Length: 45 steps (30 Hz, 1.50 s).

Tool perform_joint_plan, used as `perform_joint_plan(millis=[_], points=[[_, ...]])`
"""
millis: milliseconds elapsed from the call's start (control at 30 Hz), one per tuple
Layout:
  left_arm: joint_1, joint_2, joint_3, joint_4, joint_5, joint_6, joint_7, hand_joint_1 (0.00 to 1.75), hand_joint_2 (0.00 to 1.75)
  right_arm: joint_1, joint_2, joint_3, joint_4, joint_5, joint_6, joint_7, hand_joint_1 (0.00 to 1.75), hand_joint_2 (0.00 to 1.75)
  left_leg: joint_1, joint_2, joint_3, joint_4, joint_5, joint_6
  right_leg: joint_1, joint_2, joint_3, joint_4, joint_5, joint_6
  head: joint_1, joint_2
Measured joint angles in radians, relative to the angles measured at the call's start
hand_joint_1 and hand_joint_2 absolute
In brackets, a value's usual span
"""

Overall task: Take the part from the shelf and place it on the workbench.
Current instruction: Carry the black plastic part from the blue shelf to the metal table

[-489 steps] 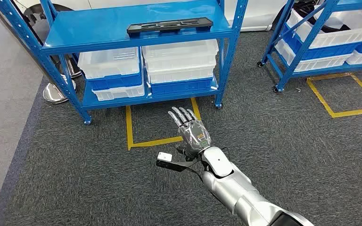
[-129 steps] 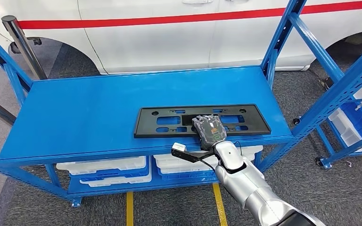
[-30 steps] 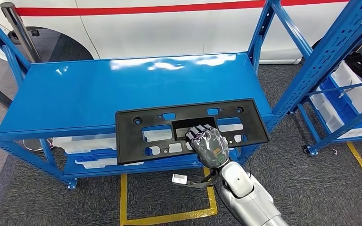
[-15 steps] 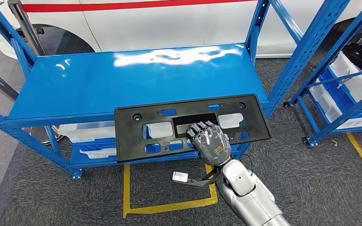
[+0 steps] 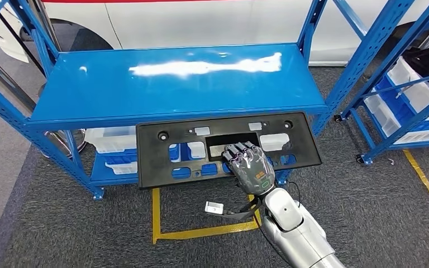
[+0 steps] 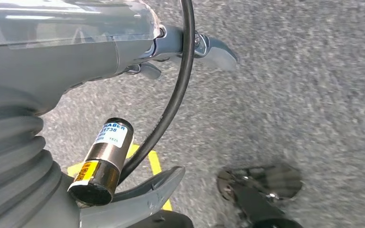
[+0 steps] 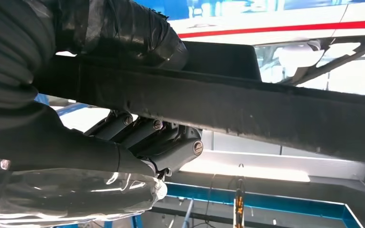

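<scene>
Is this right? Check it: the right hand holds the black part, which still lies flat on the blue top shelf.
Not quite. The right hand does hold the black part, but the part no longer lies on the top shelf. In the head view it is lifted clear in front of the shelf's edge, over the floor.

**Hidden and cut off**

Right hand [image 5: 251,168] covers the black panel's [image 5: 162,159] lower middle; its thumb sits under the panel, unseen from the head view. Panel hides the shelf's [image 5: 173,78] front lower bins. Right shelf [image 5: 391,67] cut by frame edge. Left wrist view floor blurred.
</scene>
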Motion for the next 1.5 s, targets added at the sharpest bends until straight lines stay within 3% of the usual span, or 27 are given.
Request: perform_joint_plan(millis=[67,167,233,333,367,400,433,500,533,600,633,700,767,833,867,900,933,1000,1067,1133,1200,1233,1300,1367,1400,1467,1500], points=[[0.001,0.000,0.000,0.000,-0.002,-0.001,0.003,0.00,1.75,-0.001,0.000,-0.002,0.000,-0.004,0.000,0.000,1.73,1.75,-0.004,0.000,-0.010,0.000,0.014,-0.003,0.011,0.000,0.084,-0.133,-0.006,-0.024,-0.001,0.000],[0.006,0.003,0.000,0.000,-0.004,0.000,0.003,0.00,1.75,-0.001,-0.001,-0.007,0.000,-0.007,0.000,-0.001,1.73,1.75,0.000,0.000,-0.018,-0.009,0.038,-0.018,0.014,-0.002,0.111,-0.201,-0.002,-0.029,0.000,0.000],[0.010,0.007,0.000,0.000,-0.004,0.001,0.000,0.00,1.75,-0.001,-0.001,-0.009,0.001,-0.007,0.000,-0.001,1.73,1.75,-0.001,-0.003,-0.030,0.007,0.006,-0.029,0.005,-0.006,0.101,-0.220,0.026,-0.034,0.000,0.000],[0.013,0.011,0.000,0.000,-0.007,0.000,0.003,0.00,1.75,0.000,-0.002,-0.010,0.002,-0.008,0.000,-0.001,1.73,1.75,0.013,-0.005,-0.064,0.153,-0.131,-0.052,-0.004,-0.010,0.064,-0.227,0.062,-0.034,-0.001,0.000],[0.014,0.012,0.000,0.000,-0.010,-0.001,0.006,0.00,1.75,0.001,-0.002,-0.011,0.003,-0.010,0.000,-0.001,1.73,1.75,0.019,-0.005,-0.073,0.211,-0.154,-0.060,-0.005,-0.011,0.048,-0.223,0.072,-0.032,-0.001,0.000],[0.015,0.014,0.000,0.000,-0.012,-0.002,0.009,0.00,1.75,0.002,-0.002,-0.013,0.004,-0.012,0.000,-0.002,1.73,1.75,0.025,-0.005,-0.071,0.250,-0.151,-0.067,-0.008,-0.012,0.030,-0.217,0.082,-0.028,-0.001,0.000],[0.015,0.016,0.000,0.000,-0.015,-0.002,0.010,0.00,1.75,0.003,-0.002,-0.015,0.005,-0.013,0.000,-0.002,1.73,1.75,0.031,-0.005,-0.057,0.259,-0.125,-0.075,-0.012,-0.013,0.011,-0.209,0.090,-0.023,-0.001,0.000],[0.016,0.018,0.000,0.000,-0.018,-0.002,0.007,0.00,1.75,0.005,-0.003,-0.022,0.006,-0.015,0.000,-0.004,1.73,1.75,0.043,-0.005,0.016,0.186,-0.070,-0.091,-0.020,-0.014,-0.028,-0.186,0.103,-0.010,-0.002,0.000],[0.015,0.018,0.000,0.000,-0.019,-0.002,0.004,0.00,1.75,0.005,-0.004,-0.026,0.006,-0.015,0.000,-0.004,1.73,1.75,0.045,-0.006,0.065,0.116,-0.071,-0.096,-0.023,-0.013,-0.044,-0.174,0.109,-0.003,-0.001,0.000],[0.012,0.018,0.000,0.000,-0.020,0.000,-0.001,0.00,1.75,0.005,-0.006,-0.033,0.006,-0.017,0.000,-0.004,1.73,1.75,0.043,-0.009,0.131,0.013,-0.102,-0.087,-0.023,-0.013,-0.063,-0.160,0.123,0.012,0.000,0.000],[0.012,0.018,0.000,0.000,-0.020,0.000,-0.001,0.00,1.75,0.005,-0.006,-0.036,0.006,-0.020,0.000,-0.005,1.73,1.75,0.038,-0.011,0.139,-0.007,-0.111,-0.076,-0.022,-0.013,-0.067,-0.160,0.133,0.019,0.000,0.000],[0.012,0.018,0.000,0.000,-0.020,0.001,0.000,0.00,1.75,0.006,-0.009,-0.043,0.008,-0.024,0.000,-0.007,1.73,1.75,0.038,-0.009,0.123,-0.008,-0.097,-0.052,-0.023,-0.011,-0.073,-0.162,0.140,0.032,0.001,0.000],[0.013,0.019,0.000,0.000,-0.020,0.001,0.000,0.00,1.75,0.008,-0.012,-0.048,0.012,-0.024,0.000,-0.009,1.73,1.75,0.039,-0.002,0.101,-0.011,-0.073,-0.027,-0.025,-0.008,-0.091,-0.119,0.077,0.040,0.001,0.000],[0.013,0.019,0.000,0.000,-0.020,0.001,0.000,0.00,1.75,0.010,-0.014,-0.050,0.017,-0.025,0.000,-0.010,1.73,1.75,0.035,0.001,0.070,-0.009,-0.048,-0.012,-0.025,-0.005,-0.117,-0.002,-0.032,0.043,0.001,0.000],[0.013,0.020,0.000,0.000,-0.020,0.001,0.000,0.00,1.75,0.011,-0.015,-0.051,0.019,-0.025,0.000,-0.010,1.73,1.75,0.033,0.002,0.053,-0.007,-0.035,-0.010,-0.025,-0.004,-0.127,0.062,-0.064,0.044,0.000,0.000],[0.013,0.020,0.000,0.000,-0.020,0.001,0.000,0.00,1.75,0.012,-0.016,-0.051,0.022,-0.024,0.000,-0.010,1.73,1.75,0.030,0.002,0.035,-0.004,-0.023,-0.009,-0.024,-0.003,-0.127,0.111,-0.070,0.043,0.000,0.000],[0.013,0.020,0.000,0.000,-0.020,0.001,0.000,0.00,1.75,0.014,-0.016,-0.052,0.024,-0.024,0.000,-0.010,1.73,1.75,0.027,0.002,0.016,-0.001,-0.012,-0.009,-0.023,-0.003,-0.115,0.132,-0.052,0.041,0.000,0.000],[0.014,0.020,0.000,0.000,-0.020,0.001,0.000,0.00,1.75,0.015,-0.017,-0.052,0.027,-0.024,0.000,-0.010,1.73,1.75,0.022,0.002,-0.017,0.004,0.011,-0.011,-0.019,-0.001,-0.039,0.073,0.002,0.028,0.000,0.000],[0.014,0.019,0.000,0.000,-0.020,0.001,0.000,0.00,1.75,0.012,-0.017,-0.052,0.027,-0.024,-0.001,-0.010,1.73,1.75,0.018,0.001,-0.038,0.006,0.033,-0.018,-0.011,0.000,0.078,-0.082,-0.010,0.012,0.000,0.000],[0.015,0.019,0.000,0.000,-0.020,0.001,0.001,0.00,1.75,0.010,-0.017,-0.053,0.026,-0.024,-0.001,-0.008,1.73,1.75,0.019,0.001,-0.046,-0.002,0.057,-0.029,-0.001,0.001,0.140,-0.184,-0.038,0.003,0.000,0.000],[0.018,0.020,0.000,0.001,-0.021,0.001,0.004,0.00,1.75,0.010,-0.017,-0.054,0.027,-0.024,-0.001,-0.007,1.73,1.75,0.023,0.000,-0.050,-0.012,0.074,-0.041,0.000,-0.002,0.133,-0.205,-0.020,-0.006,0.000,0.000],[0.021,0.020,0.000,0.001,-0.021,0.002,0.006,0.00,1.75,0.011,-0.016,-0.054,0.029,-0.024,-0.001,-0.008,1.73,1.75,0.024,-0.002,-0.056,-0.005,0.059,-0.047,-0.002,-0.004,0.125,-0.211,-0.008,-0.015,0.000,0.000],[0.025,0.022,0.000,0.001,-0.022,0.004,0.007,0.00,1.75,0.015,-0.015,-0.054,0.031,-0.023,-0.001,-0.011,1.73,1.75,0.026,-0.003,-0.079,0.061,-0.029,-0.056,-0.008,-0.008,0.100,-0.215,0.019,-0.029,-0.001,0.000],[0.029,0.022,0.000,0.001,-0.022,0.004,0.006,0.00,1.75,0.021,-0.014,-0.054,0.033,-0.023,-0.001,-0.013,1.73,1.75,0.028,-0.003,-0.104,0.187,-0.123,-0.064,-0.007,-0.009,0.065,-0.209,0.043,-0.034,-0.001,0.000],[0.031,0.023,0.000,0.001,-0.022,0.005,0.004,0.00,1.75,0.025,-0.014,-0.054,0.034,-0.023,-0.001,-0.013,1.73,1.75,0.029,-0.002,-0.109,0.244,-0.137,-0.068,-0.006,-0.011,0.045,-0.205,0.055,-0.033,-0.001,0.000],[0.031,0.024,0.000,0.001,-0.023,0.005,0.002,0.00,1.75,0.031,-0.014,-0.055,0.036,-0.022,-0.001,-0.013,1.73,1.75,0.030,-0.002,-0.081,0.280,-0.092,-0.074,-0.007,-0.013,0.003,-0.191,0.077,-0.030,-0.001,0.000],[0.030,0.024,0.000,0.001,-0.024,0.005,0.002,0.00,1.75,0.033,-0.014,-0.055,0.036,-0.021,-0.001,-0.013,1.73,1.75,0.031,-0.002,-0.042,0.249,-0.062,-0.074,-0.008,-0.014,-0.018,-0.183,0.087,-0.027,-0.001,0.000]])
